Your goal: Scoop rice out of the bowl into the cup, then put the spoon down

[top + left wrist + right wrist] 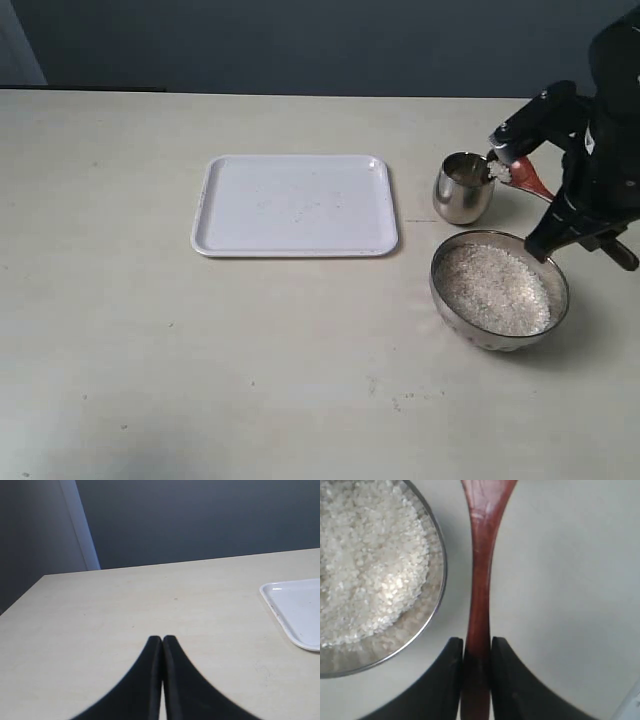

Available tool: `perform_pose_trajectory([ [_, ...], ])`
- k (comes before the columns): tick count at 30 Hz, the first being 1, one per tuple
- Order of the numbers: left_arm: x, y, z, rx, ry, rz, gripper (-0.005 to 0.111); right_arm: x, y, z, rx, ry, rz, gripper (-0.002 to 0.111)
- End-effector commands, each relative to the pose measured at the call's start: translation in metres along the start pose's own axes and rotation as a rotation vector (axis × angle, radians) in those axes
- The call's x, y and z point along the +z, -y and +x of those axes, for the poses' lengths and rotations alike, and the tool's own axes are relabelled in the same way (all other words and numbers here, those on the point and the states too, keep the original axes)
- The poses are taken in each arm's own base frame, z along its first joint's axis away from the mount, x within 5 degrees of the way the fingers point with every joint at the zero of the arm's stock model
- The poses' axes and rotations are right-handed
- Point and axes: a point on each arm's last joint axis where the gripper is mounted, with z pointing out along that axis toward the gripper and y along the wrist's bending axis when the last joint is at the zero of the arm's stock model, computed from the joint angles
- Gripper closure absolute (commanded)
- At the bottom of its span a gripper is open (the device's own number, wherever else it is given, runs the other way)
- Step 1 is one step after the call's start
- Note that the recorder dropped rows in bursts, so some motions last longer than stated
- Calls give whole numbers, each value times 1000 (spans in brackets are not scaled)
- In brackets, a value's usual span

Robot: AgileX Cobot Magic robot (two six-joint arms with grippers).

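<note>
My right gripper (pixel 508 148) (pixel 477 642) is shut on the handle of the dark reddish-brown wooden spoon (pixel 528 180) (pixel 480 580). The spoon's head carries a small heap of rice (pixel 497 171) and is at the right side of the rim of the small steel cup (pixel 460 190). The wide steel bowl (pixel 482 337) (pixel 437 605) stands in front of the cup, holding a mass of white rice (pixel 495 285) (pixel 365 565). My left gripper (pixel 162 639) is shut with nothing in it, above bare table; the exterior view does not show it.
A white rectangular tray (pixel 295 205) (pixel 300 610) lies left of the cup, with a few specks on it. The pale table (pixel 200 350) stretches to the left and front. A dark wall runs behind the table's far edge.
</note>
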Motion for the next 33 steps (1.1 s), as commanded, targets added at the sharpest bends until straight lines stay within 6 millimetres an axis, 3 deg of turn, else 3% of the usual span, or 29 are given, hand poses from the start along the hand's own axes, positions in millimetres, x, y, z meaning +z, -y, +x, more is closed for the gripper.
perform_pose_trajectory([
  [1,-1,0,-2,-5,20,5,106,4,7,-19,-28,38,6,109],
  [6,-1,0,-2,-5,20,5,106,15,18,-34,-19,50,-28,109],
  [14,-1,0,-2,-5,20,5,106,28,29,-42,-27,61,-30,109],
  [22,-1,0,-2,-5,20,5,106,42,37,-49,-89,66,94,109],
  [33,-1,0,-2,-5,20,5,106,42,34,-58,-174,62,229,109],
])
